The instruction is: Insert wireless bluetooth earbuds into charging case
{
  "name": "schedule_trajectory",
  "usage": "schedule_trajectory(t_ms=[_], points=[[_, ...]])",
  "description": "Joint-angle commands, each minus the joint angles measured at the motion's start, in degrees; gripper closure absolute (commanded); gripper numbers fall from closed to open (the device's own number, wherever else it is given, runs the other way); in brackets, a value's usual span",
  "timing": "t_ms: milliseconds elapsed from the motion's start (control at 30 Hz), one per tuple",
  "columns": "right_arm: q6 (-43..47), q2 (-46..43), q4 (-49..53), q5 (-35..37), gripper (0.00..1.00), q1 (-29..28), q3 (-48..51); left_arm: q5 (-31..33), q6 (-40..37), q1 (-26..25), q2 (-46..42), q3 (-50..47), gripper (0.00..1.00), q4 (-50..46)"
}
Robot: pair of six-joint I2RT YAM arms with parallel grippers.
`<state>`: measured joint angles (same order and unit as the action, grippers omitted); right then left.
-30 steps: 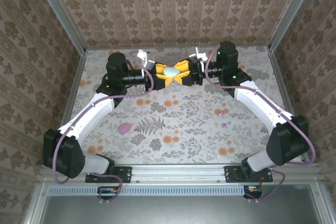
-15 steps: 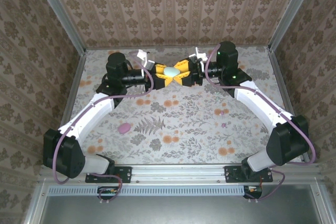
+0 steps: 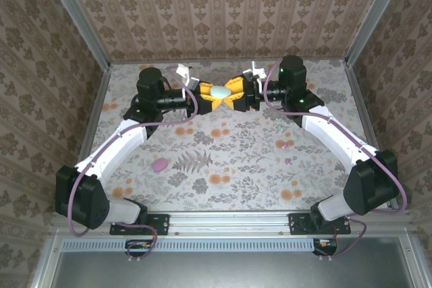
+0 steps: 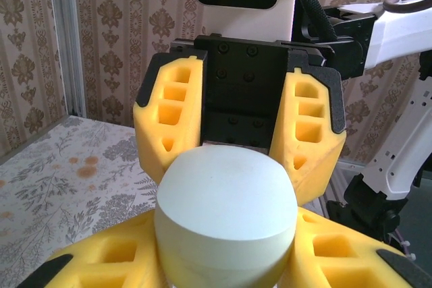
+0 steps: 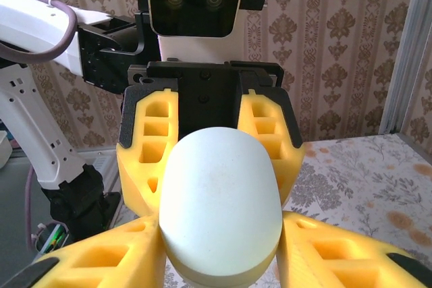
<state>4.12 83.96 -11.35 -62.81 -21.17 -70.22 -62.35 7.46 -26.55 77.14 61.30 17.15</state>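
Observation:
A pale mint charging case [image 3: 219, 91], lid closed, hangs above the back middle of the table between both grippers. My left gripper [image 3: 208, 95] is shut on it from the left, and my right gripper [image 3: 233, 94] is shut on it from the right. In the left wrist view the charging case [image 4: 226, 207] sits between my yellow fingers [image 4: 101, 268], with the right gripper's fingers [image 4: 169, 123] behind it. In the right wrist view the charging case [image 5: 219, 197] rests between my own fingers [image 5: 344, 257]. A pink oval piece [image 3: 160, 164] lies on the table at front left; whether it is an earbud I cannot tell.
The floral tablecloth [image 3: 229, 166] covers the table, with patterned walls on three sides and a metal rail [image 3: 229, 219] along the near edge. Two tiny purplish bits [image 3: 289, 144] lie right of centre. Both arms reach back along the table's sides.
Both grippers and the case stay at nearly the same spot at the back of the table. Only the right arm has shifted very slightly.

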Motion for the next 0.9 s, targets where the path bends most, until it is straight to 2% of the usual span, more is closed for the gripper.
schedule_trajectory(t_ms=[0, 367, 467, 567, 867], points=[[-2.7, -0.59, -1.22, 1.03, 0.57, 0.74, -0.26, -2.53, -1.97, -0.13, -0.86, 1.16, 0.71, 0.65], [-8.11, 0.73, -0.58, -0.76, 0.54, 0.89, -2.3, -1.82, -5.92, -0.51, -1.64, 0.18, 0.72, 0.31], [-8.36, 0.55, -0.46, 0.57, 0.49, 0.95, -2.18, -1.64, -6.52, -0.54, -1.73, 0.03, 0.72, 0.33], [-9.48, 0.34, -0.42, 2.7, 0.49, 1.08, -2.25, -1.05, -6.97, -0.62, -1.82, -0.25, 0.72, 0.29], [-13.49, 0.24, -0.87, 7.19, 0.4, 1.39, -2.33, -0.32, -7.6, -1.06, -1.74, -0.41, 0.73, 0.37]])
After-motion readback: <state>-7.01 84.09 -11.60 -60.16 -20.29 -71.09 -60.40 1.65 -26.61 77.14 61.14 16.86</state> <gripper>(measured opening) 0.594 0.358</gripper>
